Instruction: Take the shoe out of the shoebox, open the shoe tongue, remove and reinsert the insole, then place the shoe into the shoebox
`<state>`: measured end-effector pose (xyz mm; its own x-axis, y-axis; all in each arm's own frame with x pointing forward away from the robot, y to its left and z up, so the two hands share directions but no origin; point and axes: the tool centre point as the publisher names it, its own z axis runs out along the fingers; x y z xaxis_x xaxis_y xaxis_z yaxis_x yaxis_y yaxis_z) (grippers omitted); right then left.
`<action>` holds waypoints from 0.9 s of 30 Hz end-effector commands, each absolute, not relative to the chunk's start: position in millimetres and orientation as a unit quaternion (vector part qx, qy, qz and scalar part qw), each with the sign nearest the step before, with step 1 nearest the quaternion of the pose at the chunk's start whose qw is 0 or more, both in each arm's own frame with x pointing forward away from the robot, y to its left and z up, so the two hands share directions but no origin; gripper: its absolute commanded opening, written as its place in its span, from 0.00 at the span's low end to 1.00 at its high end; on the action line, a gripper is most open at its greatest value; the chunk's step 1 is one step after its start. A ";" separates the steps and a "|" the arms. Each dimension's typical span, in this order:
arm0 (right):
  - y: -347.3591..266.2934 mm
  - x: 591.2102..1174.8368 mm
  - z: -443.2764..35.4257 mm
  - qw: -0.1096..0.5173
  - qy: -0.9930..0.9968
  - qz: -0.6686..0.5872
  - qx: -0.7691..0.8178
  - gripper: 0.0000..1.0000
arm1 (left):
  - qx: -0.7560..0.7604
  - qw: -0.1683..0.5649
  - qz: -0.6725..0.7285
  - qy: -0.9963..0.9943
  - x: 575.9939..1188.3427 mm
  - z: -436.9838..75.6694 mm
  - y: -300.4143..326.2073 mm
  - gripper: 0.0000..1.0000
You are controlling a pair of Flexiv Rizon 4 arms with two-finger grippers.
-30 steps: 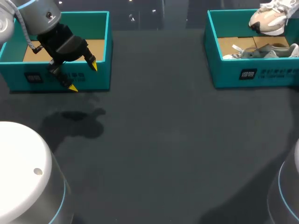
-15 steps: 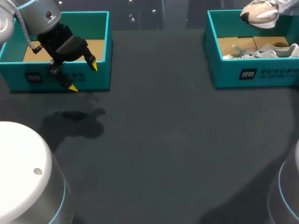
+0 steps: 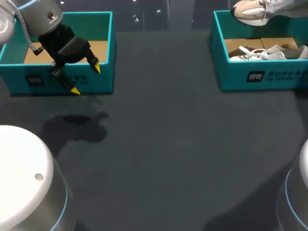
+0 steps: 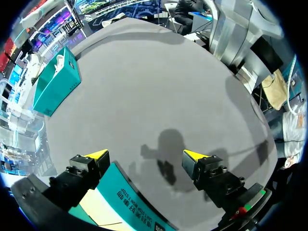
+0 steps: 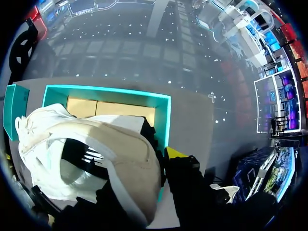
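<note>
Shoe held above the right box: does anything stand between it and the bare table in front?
Yes: the second shoe lying in the box and the box's front wall lie between the held shoe and the table. Past the wall nothing visible does.

Two teal boxes: the near box (image 3: 91,26) under the left gripper (image 3: 86,79), the far box (image 3: 260,77) well apart. Two shoes: the lifted shoe (image 3: 250,10) and the lying shoe (image 3: 269,52).
</note>
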<state>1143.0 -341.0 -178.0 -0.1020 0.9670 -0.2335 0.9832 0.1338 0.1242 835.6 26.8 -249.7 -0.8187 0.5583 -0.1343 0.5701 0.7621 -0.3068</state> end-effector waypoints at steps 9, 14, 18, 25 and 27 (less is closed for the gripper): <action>-346.4 1134.7 -203.8 0.152 0.705 -0.032 0.692 0.00 | 0.301 0.018 -0.168 0.939 835.0 -249.3 27.3 1.00; -346.6 1133.1 -213.6 0.157 0.696 -0.035 0.699 0.00 | 0.301 0.018 -0.168 0.939 835.0 -249.3 27.3 1.00; -348.0 1134.2 -220.2 0.171 0.684 -0.045 0.707 0.00 | 0.301 0.018 -0.168 0.939 835.0 -249.3 27.3 1.00; -346.9 1138.0 -235.5 0.191 0.668 -0.053 0.717 0.00 | 0.301 0.018 -0.168 0.939 835.0 -249.3 27.3 1.00; -346.7 1139.8 -240.7 0.193 0.667 -0.051 0.718 0.00 | 0.301 0.018 -0.168 0.939 835.0 -249.3 27.3 1.00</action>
